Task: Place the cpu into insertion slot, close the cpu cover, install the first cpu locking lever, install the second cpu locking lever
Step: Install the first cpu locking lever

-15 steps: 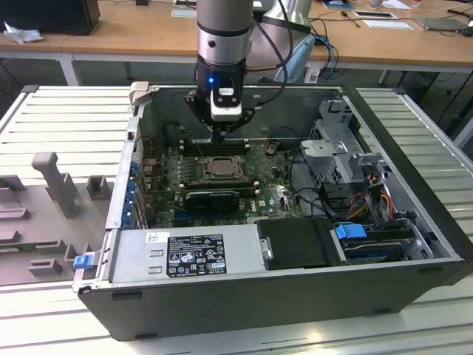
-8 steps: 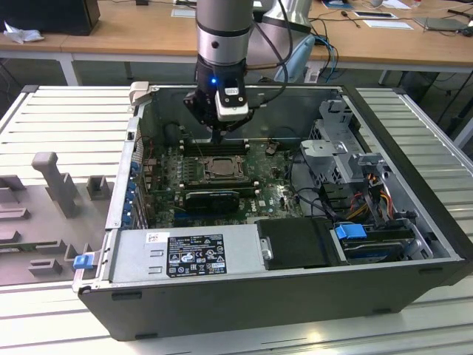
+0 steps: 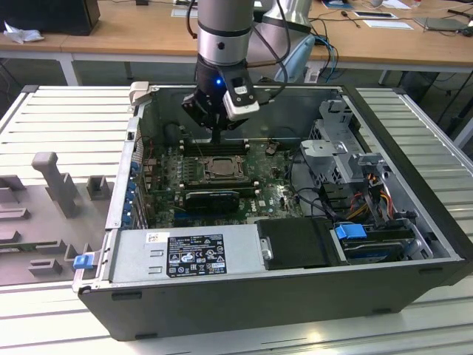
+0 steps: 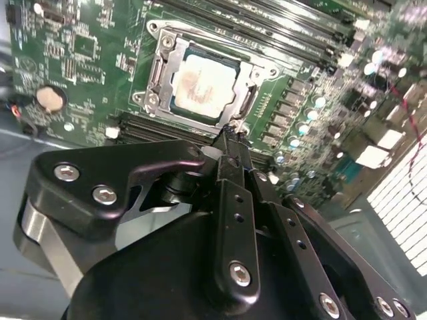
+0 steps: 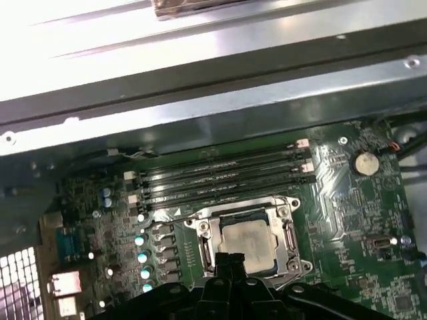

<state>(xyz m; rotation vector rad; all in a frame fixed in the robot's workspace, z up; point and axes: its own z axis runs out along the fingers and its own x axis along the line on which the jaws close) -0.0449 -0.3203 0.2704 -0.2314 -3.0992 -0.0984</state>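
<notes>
Green circuit board (image 4: 80, 60) surrounded the insertion slot (image 3: 205, 171), which sat near the middle of the open black computer case (image 3: 244, 296) lying on its side on the slatted grey metal worktop (image 3: 59, 118). The cpu (image 4: 200, 83) (image 5: 248, 243) lay flat inside the slot, its pale silvery-beige face showing in both wrist views. The cpu cover (image 4: 248, 79) (image 5: 208, 245), a thin silver frame, lay down flat around the chip's edges, with the chip visible through its cut-out centre.

The tool (image 3: 216, 140) (image 4: 230, 133) (image 5: 227, 261) hung from the arm inside the case, just above the board at the edge of the slot, on the side towards the long black memory slots (image 5: 220, 177). Its black fingers (image 4: 235, 193) were pressed together at their tips and carried nothing. In the second wrist view the tips stood just beside one corner of the cover; whether they touched it could not be told. A round coin battery (image 4: 50, 98) (image 5: 363, 161) sat on the board, well apart from the slot.
</notes>
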